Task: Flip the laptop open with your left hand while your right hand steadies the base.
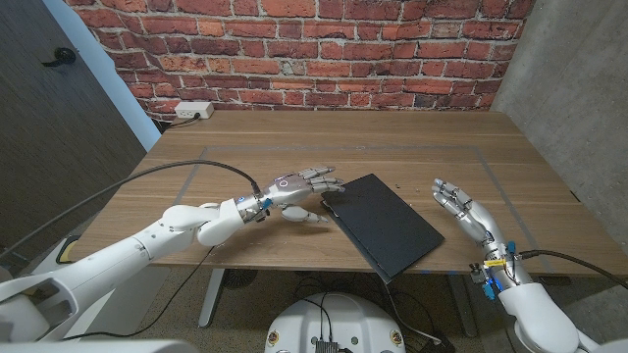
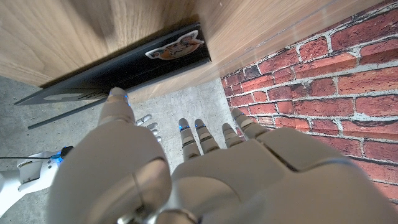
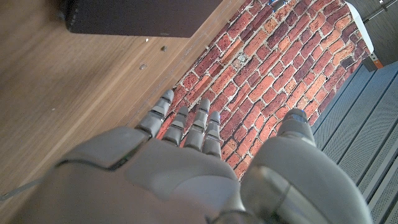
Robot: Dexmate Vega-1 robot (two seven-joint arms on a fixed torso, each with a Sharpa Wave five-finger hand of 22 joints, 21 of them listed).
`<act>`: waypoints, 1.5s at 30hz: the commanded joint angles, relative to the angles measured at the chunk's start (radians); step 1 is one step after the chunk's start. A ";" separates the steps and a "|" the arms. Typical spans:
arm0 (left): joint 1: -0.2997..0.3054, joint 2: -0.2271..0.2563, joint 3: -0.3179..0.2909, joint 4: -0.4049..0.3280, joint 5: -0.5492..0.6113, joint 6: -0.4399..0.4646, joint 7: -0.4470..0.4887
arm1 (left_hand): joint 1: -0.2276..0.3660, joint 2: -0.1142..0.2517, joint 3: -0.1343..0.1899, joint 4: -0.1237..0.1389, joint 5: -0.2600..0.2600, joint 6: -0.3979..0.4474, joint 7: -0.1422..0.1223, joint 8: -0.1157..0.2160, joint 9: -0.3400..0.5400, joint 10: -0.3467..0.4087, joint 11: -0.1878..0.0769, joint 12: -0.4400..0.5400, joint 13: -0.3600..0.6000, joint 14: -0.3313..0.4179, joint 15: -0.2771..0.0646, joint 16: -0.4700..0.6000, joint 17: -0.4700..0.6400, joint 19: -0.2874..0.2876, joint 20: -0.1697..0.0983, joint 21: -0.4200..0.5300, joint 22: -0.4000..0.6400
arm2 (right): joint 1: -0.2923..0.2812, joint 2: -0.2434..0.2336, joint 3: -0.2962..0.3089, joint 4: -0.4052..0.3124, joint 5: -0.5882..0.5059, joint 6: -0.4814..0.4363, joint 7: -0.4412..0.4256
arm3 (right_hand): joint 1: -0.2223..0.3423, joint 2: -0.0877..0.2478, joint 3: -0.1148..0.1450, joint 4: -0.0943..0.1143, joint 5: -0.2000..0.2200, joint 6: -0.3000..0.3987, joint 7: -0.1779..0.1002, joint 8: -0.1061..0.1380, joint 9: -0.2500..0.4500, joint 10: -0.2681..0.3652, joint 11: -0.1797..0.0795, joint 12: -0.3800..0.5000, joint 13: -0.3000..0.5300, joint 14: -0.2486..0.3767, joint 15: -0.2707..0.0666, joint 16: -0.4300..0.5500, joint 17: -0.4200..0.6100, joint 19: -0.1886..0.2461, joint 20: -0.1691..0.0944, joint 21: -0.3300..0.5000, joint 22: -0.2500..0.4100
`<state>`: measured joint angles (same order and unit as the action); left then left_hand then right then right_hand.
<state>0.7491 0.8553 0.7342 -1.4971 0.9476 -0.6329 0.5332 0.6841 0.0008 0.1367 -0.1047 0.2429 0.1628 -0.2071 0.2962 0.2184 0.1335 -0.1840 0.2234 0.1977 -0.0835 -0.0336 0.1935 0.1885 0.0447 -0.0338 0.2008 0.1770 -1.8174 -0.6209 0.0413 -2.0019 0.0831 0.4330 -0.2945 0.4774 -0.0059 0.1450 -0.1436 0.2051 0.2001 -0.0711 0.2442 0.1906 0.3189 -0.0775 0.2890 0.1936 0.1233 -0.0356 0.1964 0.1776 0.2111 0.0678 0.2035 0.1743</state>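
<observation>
A slightly open black laptop (image 1: 385, 224) lies at an angle on the wooden table (image 1: 294, 147), near its front edge. My left hand (image 1: 299, 193) is at the laptop's left corner, fingers stretched toward the lid, thumb below them by the edge; it holds nothing. In the left wrist view the laptop (image 2: 124, 68) carries a sticker (image 2: 175, 46), and my thumb tip (image 2: 117, 96) reaches close to its edge. My right hand (image 1: 461, 208) stands open just right of the laptop, apart from it, fingers spread. The right wrist view shows the laptop's edge (image 3: 137, 15) beyond my right hand (image 3: 186, 162).
A brick wall (image 1: 294, 49) runs behind the table, with a white power strip (image 1: 191, 111) at its foot at the back left. A grey door is at the far left and a concrete wall at the right. Bare tabletop lies behind the laptop.
</observation>
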 commanded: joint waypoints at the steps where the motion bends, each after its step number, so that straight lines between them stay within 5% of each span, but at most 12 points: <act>1: -0.052 -0.012 0.042 0.030 0.012 -0.011 0.000 | 0.004 0.002 0.005 -0.002 0.005 0.005 -0.003 0.005 0.003 0.004 -0.002 0.004 0.004 0.007 -0.144 0.005 0.002 0.009 -0.083 0.007 0.001 | -0.045 0.037 0.011 -0.020 -0.044 -0.001 -0.006 | 0.004 0.003 -0.005 0.007 -0.005 0.023 -0.005 -0.003 0.003 0.014 0.019 0.013 0.005 0.031 -0.013 0.011 0.008 0.026 0.032 0.006 0.006; 17: -0.080 -0.023 0.063 0.034 0.012 -0.019 -0.014 | 0.001 0.005 0.003 0.001 0.007 0.008 0.002 0.006 0.003 0.011 0.002 0.006 0.004 0.014 -0.141 0.004 0.003 0.012 -0.082 0.007 0.001 | -0.069 0.072 0.019 -0.021 -0.070 -0.009 -0.024 | -0.022 0.022 -0.011 0.028 -0.006 0.120 -0.015 0.020 0.008 0.082 0.040 0.051 0.029 0.110 -0.019 0.034 0.028 0.072 0.053 0.020 0.017; 31: -0.099 -0.039 0.093 0.047 0.032 -0.033 -0.020 | 0.029 0.024 0.015 -0.009 0.014 0.095 -0.006 0.042 0.001 0.080 -0.013 0.025 0.004 0.053 -0.155 0.004 0.001 0.029 -0.084 0.006 0.001 | -0.069 0.082 0.038 -0.009 -0.055 0.014 -0.014 | -0.021 0.023 -0.012 0.028 -0.005 0.108 -0.015 0.012 0.010 0.071 0.038 0.052 0.036 0.112 -0.019 0.031 0.031 0.069 0.052 0.018 0.020; 45: -0.111 -0.031 0.118 0.049 0.092 -0.018 0.001 | 0.026 0.005 0.003 -0.011 0.017 0.044 -0.007 0.021 -0.001 0.052 -0.016 0.008 0.004 0.043 -0.153 -0.005 0.002 0.031 -0.085 0.003 0.001 | -0.061 0.089 0.037 0.005 -0.035 0.029 0.004 | -0.020 0.024 -0.012 0.027 -0.005 0.097 -0.014 0.004 0.011 0.059 0.039 0.050 0.042 0.104 -0.016 0.025 0.034 0.060 0.052 0.014 0.021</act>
<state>0.6481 0.8218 0.8337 -1.4508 1.0003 -0.6685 0.5167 0.7077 0.0105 0.1466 -0.1145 0.2554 0.2150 -0.2105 0.3198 0.2185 0.1953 -0.1965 0.2326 0.1977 -0.0340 -0.0302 0.1935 0.1888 0.0661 -0.0337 0.2008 0.1770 -1.8825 -0.5374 0.0770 -2.0092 0.0327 0.4469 -0.3046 0.4574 0.0141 0.1326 -0.1198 0.1973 0.2976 -0.0842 0.2507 0.1979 0.3859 -0.0377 0.3364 0.2306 0.2309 -0.0395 0.2233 0.2071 0.2705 0.1178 0.2150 0.1934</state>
